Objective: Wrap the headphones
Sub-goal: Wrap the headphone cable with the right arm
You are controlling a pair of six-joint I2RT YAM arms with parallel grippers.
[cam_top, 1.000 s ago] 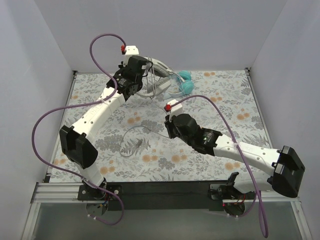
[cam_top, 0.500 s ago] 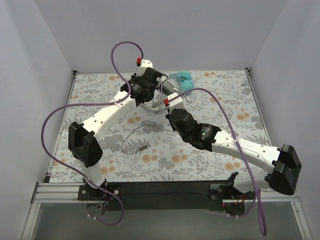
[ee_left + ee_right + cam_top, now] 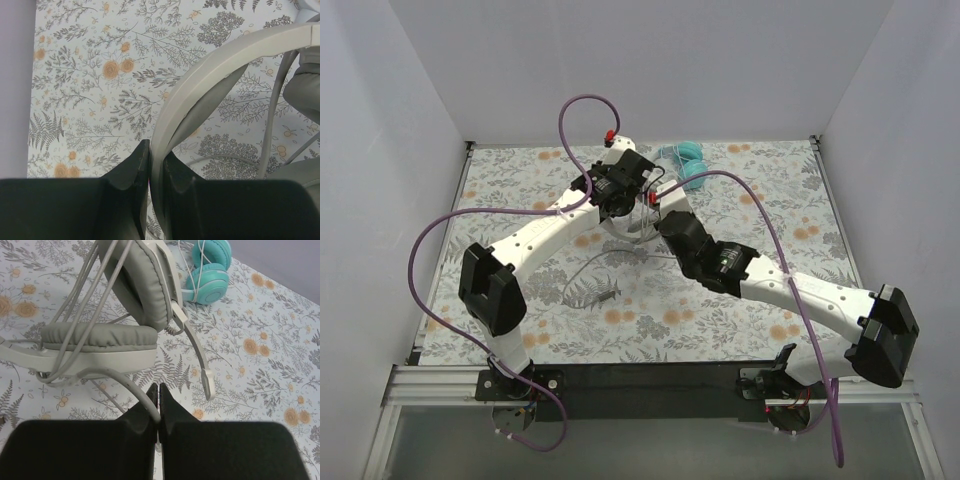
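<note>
So both arms are reached forward and angled inward, and the wrists are brought close together near the middle. The left arm (image 3: 545, 225) is bent at the elbow and swung in from the left, and the right arm (image 3: 790, 290) is laid low and long from the right. The left gripper (image 3: 156, 150) is clamped tight on the headband (image 3: 210, 65). The right gripper (image 3: 158, 387) is pinched closed, with the grey cable (image 3: 125, 382) caught at its tips.
</note>
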